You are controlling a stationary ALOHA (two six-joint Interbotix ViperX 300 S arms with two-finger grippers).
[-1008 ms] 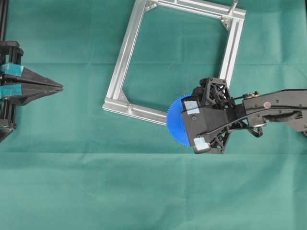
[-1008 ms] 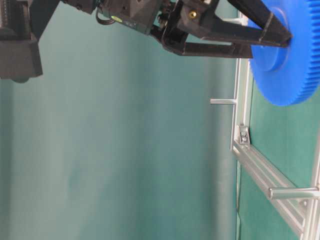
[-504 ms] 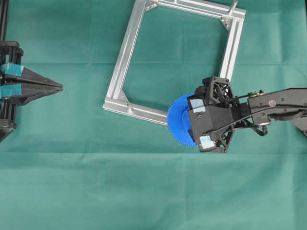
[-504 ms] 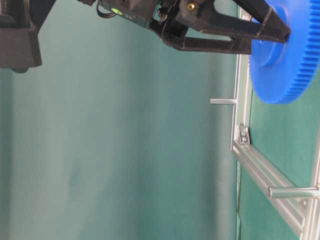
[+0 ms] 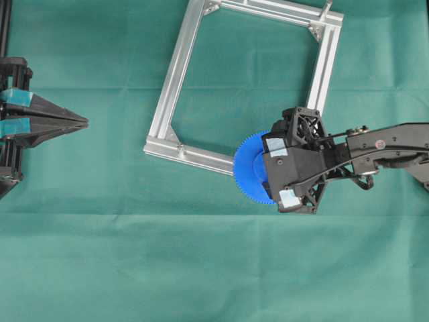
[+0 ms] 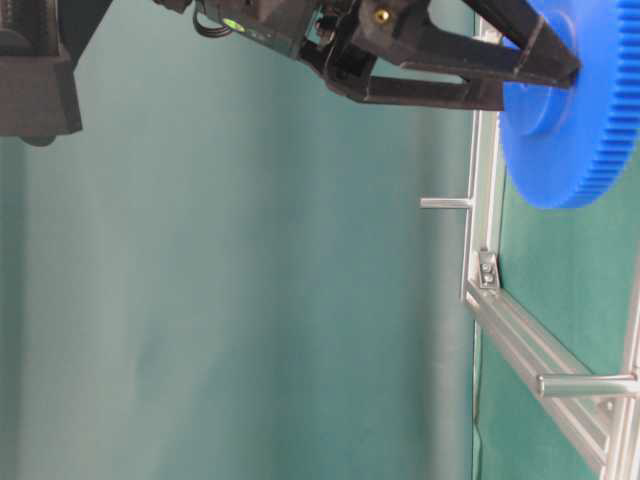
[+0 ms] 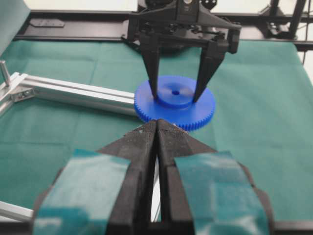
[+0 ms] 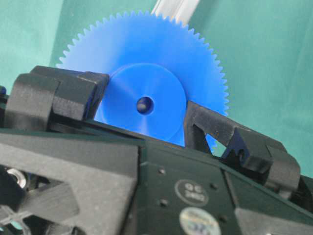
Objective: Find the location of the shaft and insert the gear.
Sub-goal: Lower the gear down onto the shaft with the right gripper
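Observation:
The blue gear (image 5: 245,168) hangs over the near right corner of the aluminium frame (image 5: 175,74). My right gripper (image 7: 175,96) is shut on its raised hub (image 8: 146,83), one finger on each side. The centre hole (image 8: 144,104) shows between them. Silver pins stand up from the frame, one at the far right corner (image 5: 326,9) (image 7: 4,72) and another on a nearer rail (image 6: 585,385). I cannot tell which of them is the shaft. My left gripper (image 5: 86,121) sits shut and empty at the left edge, pointing at the gear.
Green cloth (image 5: 201,268) covers the whole table. The frame's rails enclose a patch of bare cloth (image 5: 248,74). Corner brackets (image 6: 487,270) sit inside the frame's corners. The right arm (image 5: 382,144) reaches in from the right edge.
Over the first half second the right gripper tilted a little, keeping the gear at about the same height. Since then nothing has moved. The left gripper stayed still.

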